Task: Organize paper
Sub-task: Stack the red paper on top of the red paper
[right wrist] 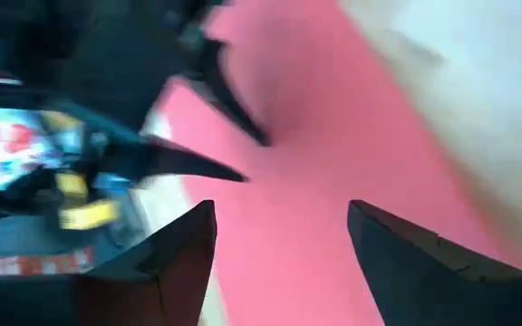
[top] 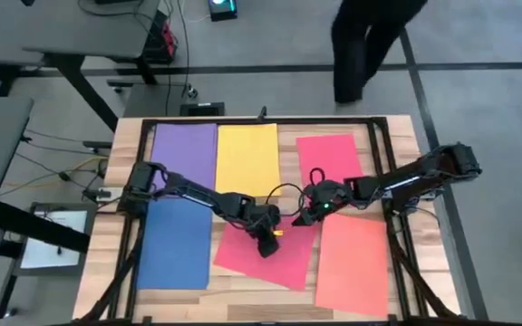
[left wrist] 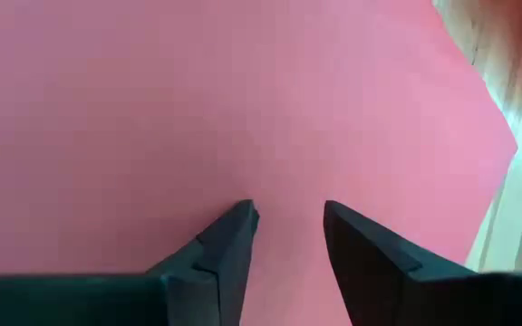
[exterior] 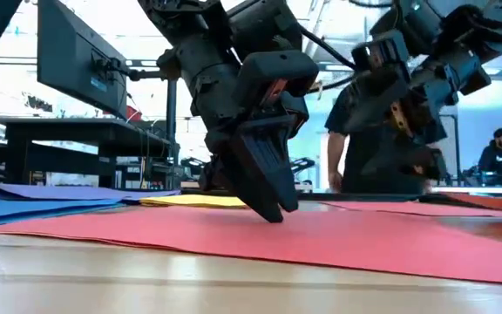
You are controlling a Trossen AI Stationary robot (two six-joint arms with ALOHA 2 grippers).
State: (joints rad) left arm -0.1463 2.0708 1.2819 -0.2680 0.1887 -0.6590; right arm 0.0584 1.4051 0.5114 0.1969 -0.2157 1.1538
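Your left gripper (top: 268, 244) sits low on the tilted red sheet (top: 290, 261), its fingers slightly parted, so the table's middle is crowded. The right gripper (top: 314, 210) hovers close beside it, fingers apart, narrowing the gap between them. The purple sheet (top: 186, 145) and yellow sheet (top: 247, 154) along the far edge lie flat with open air above.

A person (top: 365, 45) stands beyond the wooden table (top: 424, 154).
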